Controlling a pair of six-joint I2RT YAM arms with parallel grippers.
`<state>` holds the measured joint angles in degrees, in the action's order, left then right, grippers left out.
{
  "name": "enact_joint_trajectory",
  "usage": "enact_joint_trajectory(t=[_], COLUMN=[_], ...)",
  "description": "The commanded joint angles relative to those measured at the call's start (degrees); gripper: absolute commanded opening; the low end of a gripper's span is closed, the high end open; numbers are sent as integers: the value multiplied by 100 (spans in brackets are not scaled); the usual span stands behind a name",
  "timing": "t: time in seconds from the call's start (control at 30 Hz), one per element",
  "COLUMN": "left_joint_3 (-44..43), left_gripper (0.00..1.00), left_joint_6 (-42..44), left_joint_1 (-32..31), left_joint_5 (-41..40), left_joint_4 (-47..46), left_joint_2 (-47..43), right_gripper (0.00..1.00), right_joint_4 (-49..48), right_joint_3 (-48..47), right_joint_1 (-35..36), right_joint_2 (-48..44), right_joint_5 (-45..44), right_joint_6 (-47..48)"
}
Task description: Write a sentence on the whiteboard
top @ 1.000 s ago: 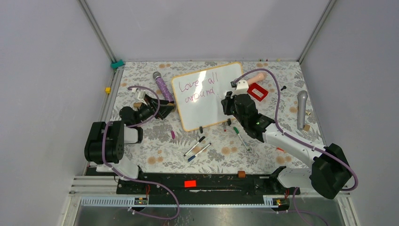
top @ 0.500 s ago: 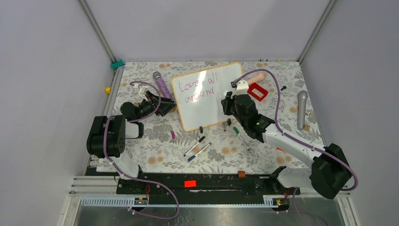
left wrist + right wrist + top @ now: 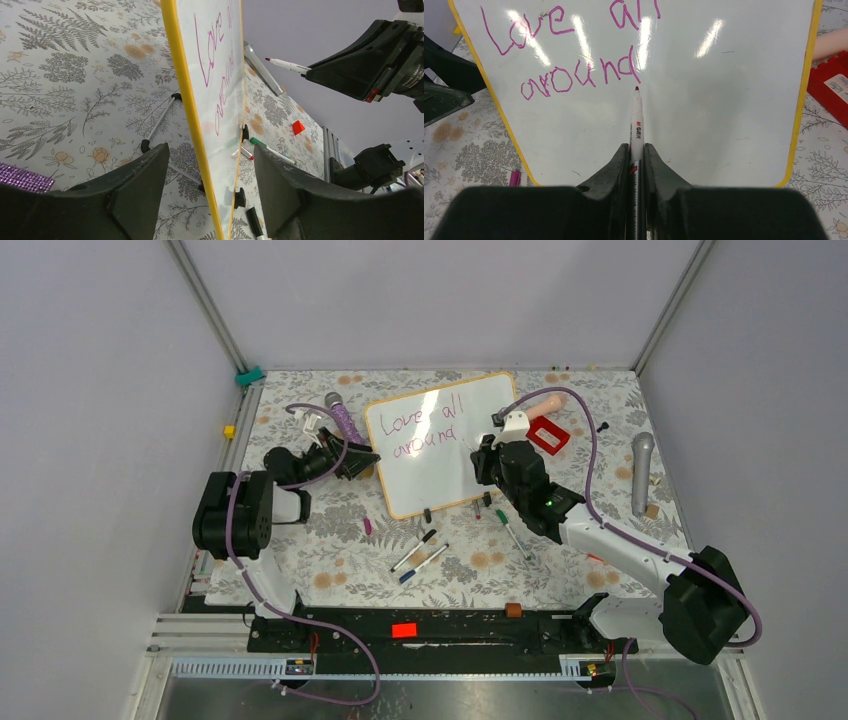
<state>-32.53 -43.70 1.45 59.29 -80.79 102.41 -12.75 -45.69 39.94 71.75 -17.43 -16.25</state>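
Observation:
The whiteboard [image 3: 450, 478] lies at the table's middle back, with an orange frame and two black clips on its near edge. The sentence [image 3: 420, 428] reads "Love all around" in pink, in two lines. It also shows in the right wrist view [image 3: 574, 55] and the left wrist view [image 3: 212, 55]. My right gripper [image 3: 487, 458] is shut on a white marker [image 3: 636, 122]. The marker tip hovers just below "around", over bare whiteboard [image 3: 714, 100]. My left gripper [image 3: 360, 458] is open. Its jaws stand on either side of the whiteboard's left frame edge [image 3: 181, 85].
A purple glitter microphone [image 3: 346, 426] lies left of the board. A red block [image 3: 547, 436] and a grey microphone [image 3: 640, 470] lie to the right. Loose markers [image 3: 420, 552], a green marker [image 3: 513, 533] and a pink cap [image 3: 367, 526] lie in front of the board.
My left gripper has moved back and to the right, up to the whiteboard's left edge. The right gripper and marker have hardly moved. The writing is the same.

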Motion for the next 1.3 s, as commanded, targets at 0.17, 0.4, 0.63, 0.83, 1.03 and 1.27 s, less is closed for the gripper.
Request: enact_joint_trajectory(t=[0.17, 0.4, 0.63, 0.83, 1.03, 1.27], left_joint_3=[-379, -537, -599, -657, -656, -594], left_gripper=[45, 29, 31, 31, 31, 27], left_joint_6=[-5, -68, -92, -99, -93, -42], left_joint_1=[-118, -111, -243, -242, -266, -262], left_joint_5=[272, 366, 356, 389, 417, 372], left_joint_4=[-385, -393, -393, -393, -394, -393], left_joint_2=[241, 363, 481, 557, 546, 487], right_gripper=[0, 0, 0, 0, 0, 0], right_joint_4=[-269, -269, -262, -254, -241, -236], right_joint_3=[28, 52, 36, 29, 1, -2], right_joint_1=[-44, -41, -40, -39, -39, -40], right_joint_2=[-169, -229, -205, -194, -161, -156], right_joint_5=[-162, -189, -136, -111, -77, -44], right_joint_6=[77, 88, 74, 68, 61, 53])
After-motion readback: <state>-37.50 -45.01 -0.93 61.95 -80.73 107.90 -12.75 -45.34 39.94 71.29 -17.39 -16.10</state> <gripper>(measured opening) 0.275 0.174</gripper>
